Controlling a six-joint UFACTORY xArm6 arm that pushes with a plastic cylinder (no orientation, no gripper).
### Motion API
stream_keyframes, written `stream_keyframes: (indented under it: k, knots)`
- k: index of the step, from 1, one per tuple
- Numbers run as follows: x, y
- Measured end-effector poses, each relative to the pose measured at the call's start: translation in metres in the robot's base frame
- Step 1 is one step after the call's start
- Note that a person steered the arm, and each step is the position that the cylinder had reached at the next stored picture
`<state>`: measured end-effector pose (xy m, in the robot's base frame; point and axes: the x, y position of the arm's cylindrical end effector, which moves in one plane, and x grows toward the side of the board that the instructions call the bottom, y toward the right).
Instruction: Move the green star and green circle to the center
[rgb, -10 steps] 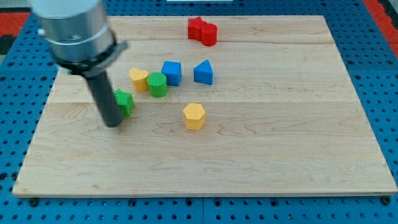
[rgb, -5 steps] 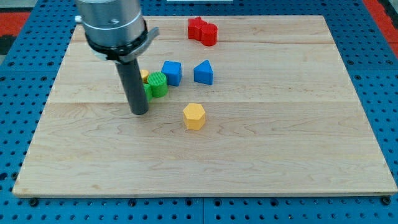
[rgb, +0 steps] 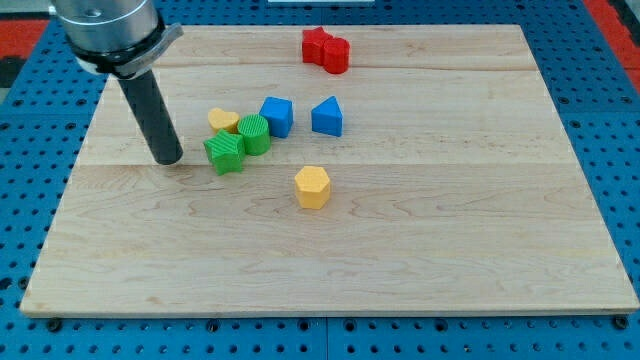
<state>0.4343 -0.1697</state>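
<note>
The green star (rgb: 225, 153) sits left of the board's middle, touching the green circle (rgb: 254, 134) up to its right. My tip (rgb: 168, 159) rests on the board a short gap to the left of the green star, not touching it. A yellow block (rgb: 223, 120) lies just above the star, against the green circle's left side.
A blue cube (rgb: 277, 116) stands right of the green circle, a blue triangular block (rgb: 327, 116) further right. A yellow hexagon (rgb: 312, 186) lies below them. A red block (rgb: 326, 49) sits near the top edge of the wooden board (rgb: 480, 220).
The tip pushed the green star to the right against the green circle, then drew back to the left and away from it.
</note>
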Motion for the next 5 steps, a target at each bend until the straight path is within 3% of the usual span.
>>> stream_keyframes:
  k: [3, 5]
  knots:
    - [0.000, 0.087]
    - [0.008, 0.108]
